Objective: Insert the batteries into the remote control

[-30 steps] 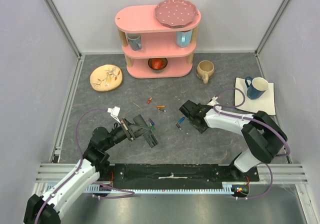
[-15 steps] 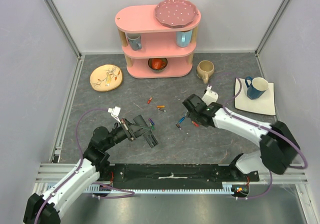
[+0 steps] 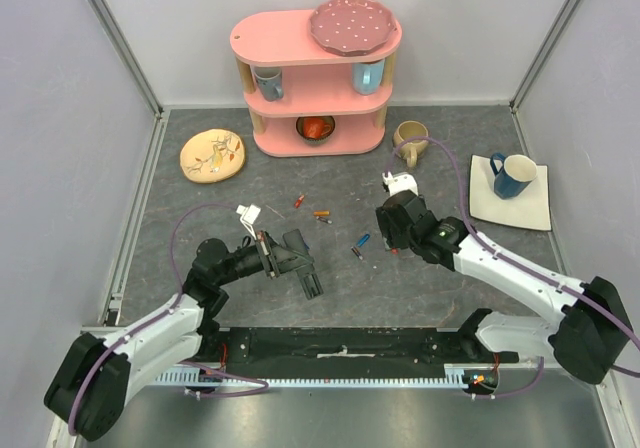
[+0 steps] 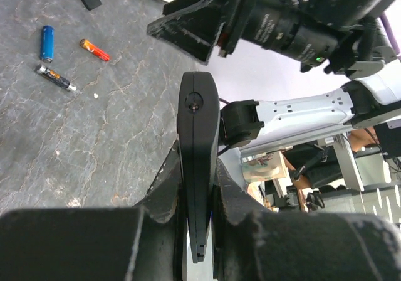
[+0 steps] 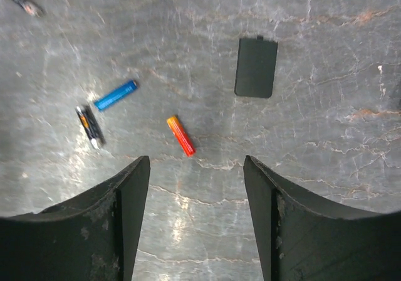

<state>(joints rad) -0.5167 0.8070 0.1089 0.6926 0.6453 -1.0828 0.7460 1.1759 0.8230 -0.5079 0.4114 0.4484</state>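
My left gripper (image 4: 198,196) is shut on the remote control (image 4: 198,130), a slim black bar held edge-on between its fingers; from above the remote control (image 3: 303,270) points toward the table's near edge. My right gripper (image 5: 195,164) hangs open over the table with nothing between its fingers. Just beyond its tips lies a red-orange battery (image 5: 181,135). A blue battery (image 5: 115,95) and a dark one (image 5: 90,126) lie to its left. From above, the right gripper (image 3: 390,236) sits right of the blue battery (image 3: 363,239). More batteries, a red one (image 3: 298,202) and an orange one (image 3: 321,213), lie farther back.
A flat black battery cover (image 5: 256,67) lies on the table beyond the right gripper. A pink shelf (image 3: 316,78) with cups and a bowl stands at the back, a yellow plate (image 3: 212,155) at back left, a beige mug (image 3: 410,142) and a blue mug (image 3: 514,175) on a white napkin at right.
The right arm has risen and its gripper has turned and shifted slightly right above the loose batteries. The left gripper has moved a little to the right, still holding the remote control.
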